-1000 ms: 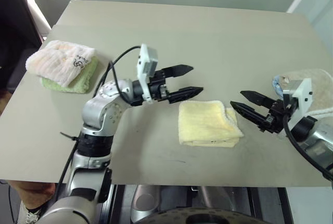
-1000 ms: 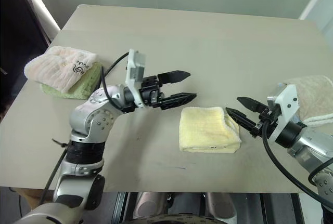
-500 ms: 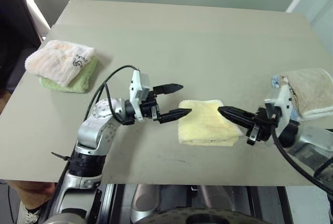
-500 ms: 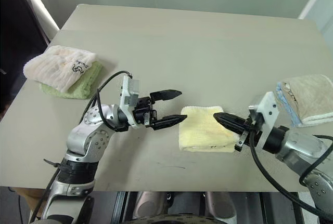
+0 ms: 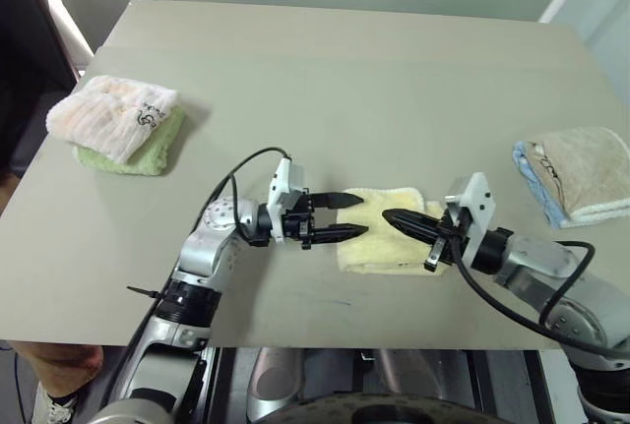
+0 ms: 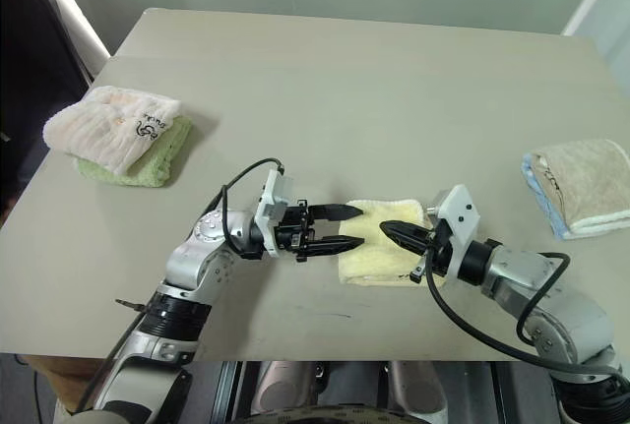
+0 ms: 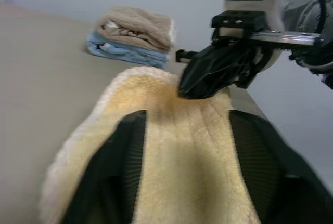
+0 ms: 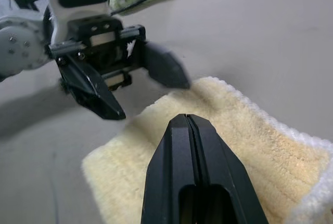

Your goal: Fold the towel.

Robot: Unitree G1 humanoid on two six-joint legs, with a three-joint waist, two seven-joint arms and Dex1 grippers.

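towel location: pale yellow terry towel (image 5: 389, 230) lay already folded into a thick pad at the near-middle of the table (image 5: 325, 70), well apart from the two other cloth stacks.
landmark: everything below is placed relative to the yellow towel.
left gripper: left gripper (image 5: 346, 216) sat at the towel's left edge, pointing level across it toward the right arm; fingers part-open, both fingertips over the towel, its top surface showing between them in the left wrist view; not seen pinching cloth.
right gripper: right gripper (image 5: 392, 217) came in from the towel's right side, fingers pressed together with nothing between them, tip over the towel's top surface near the middle; contact could not be confirmed.
key relation: the two grippers faced each other tip to tip across the towel, close but apart; the towel lay under and between them.
long axis: ran left to right, roughly in line with both grippers.
nearer arm: left one was set at an edge with room to grasp; right one was a closed point over the top, judged better for pressing or pinning.
other cloths: pink-white towel on green cloth (image 5: 120, 125) far left of the towel; beige towel on light blue cloth (image 5: 576, 173) far right.
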